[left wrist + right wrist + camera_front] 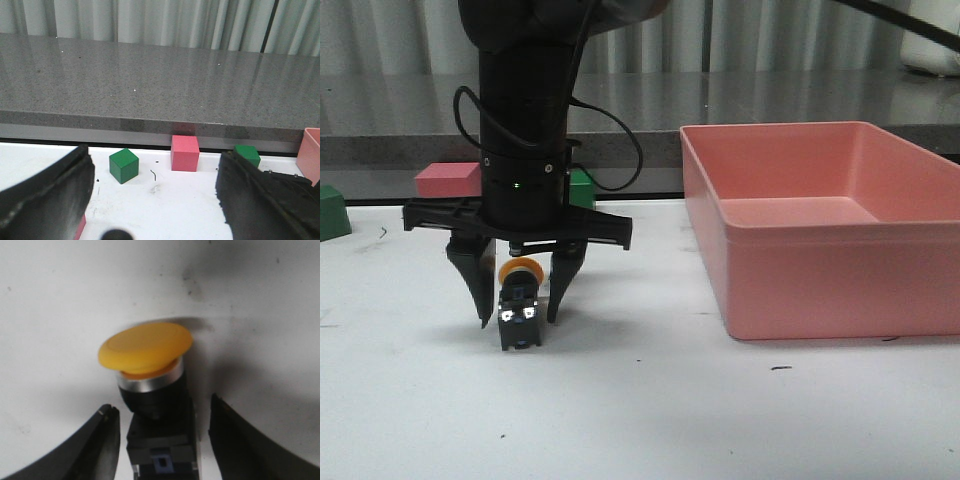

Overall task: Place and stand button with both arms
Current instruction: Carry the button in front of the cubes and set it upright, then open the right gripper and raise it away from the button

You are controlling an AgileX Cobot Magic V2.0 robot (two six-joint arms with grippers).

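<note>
In the front view, the right hand [517,322] hung over the white worktop [720,420] with its two fingers pointing down and spread apart, one on each side of the button [520,318]. The button sat on the worktop between them, its yellow-orange cap showing above the black body and its metal terminals facing the camera. Whether it stood fully upright could not be told from here. A pink bin [820,230] stood well apart to the right, and a pink cube [448,180] and two green cubes [332,212] [582,188] lay at the far edge behind the arm. In the left wrist view, the left hand [155,165] was spread wide with nothing between its fingers [50,195]. Beyond them lay a green cube [123,165], the pink cube [184,153] and another green cube [247,155], all near the grey counter [160,85], with a corner of the pink bin [311,152] at the side. In the right wrist view, the button [150,350] filled the gap between the fingers [87,445] of the right hand [164,412]. A narrow strip of space showed on either side of the body, so the hand gripped nothing.
</note>
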